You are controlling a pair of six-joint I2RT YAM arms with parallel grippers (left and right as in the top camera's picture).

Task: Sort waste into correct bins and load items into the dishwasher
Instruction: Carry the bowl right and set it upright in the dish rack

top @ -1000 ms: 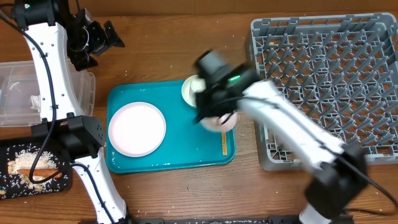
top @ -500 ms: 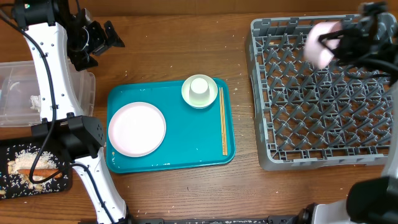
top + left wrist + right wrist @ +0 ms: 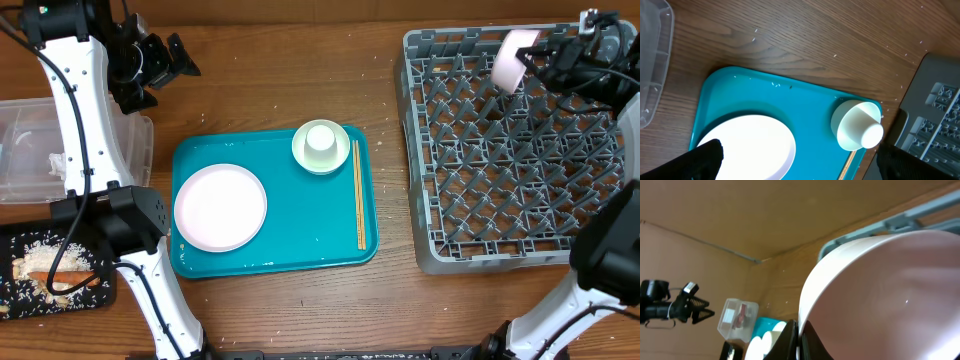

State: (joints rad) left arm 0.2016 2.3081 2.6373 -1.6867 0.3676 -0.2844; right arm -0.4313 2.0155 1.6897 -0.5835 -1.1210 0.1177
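My right gripper (image 3: pixel 537 60) is shut on the rim of a pink bowl (image 3: pixel 513 58), held tilted over the far edge of the grey dish rack (image 3: pixel 520 170). The right wrist view shows the fingers (image 3: pixel 797 341) pinching the bowl's rim (image 3: pixel 880 295). My left gripper (image 3: pixel 178 57) is open and empty, high over the table's far left. On the teal tray (image 3: pixel 300 240) are a large plate (image 3: pixel 220 207), an upturned cup (image 3: pixel 321 139) in a small bowl (image 3: pixel 303 155), and chopsticks (image 3: pixel 360 195).
A clear tub (image 3: pixel 20 150) at the left holds tissue and a red wrapper (image 3: pixel 742 314). A black tray (image 3: pixel 15 305) at the front left holds a carrot (image 3: pixel 50 265) and food scraps. The left wrist view shows the plate (image 3: pixel 750 145) and cup (image 3: pixel 860 127).
My right arm lifted the bowl off the teal tray and carried it right, over the dish rack's far edge. The left arm has not moved.
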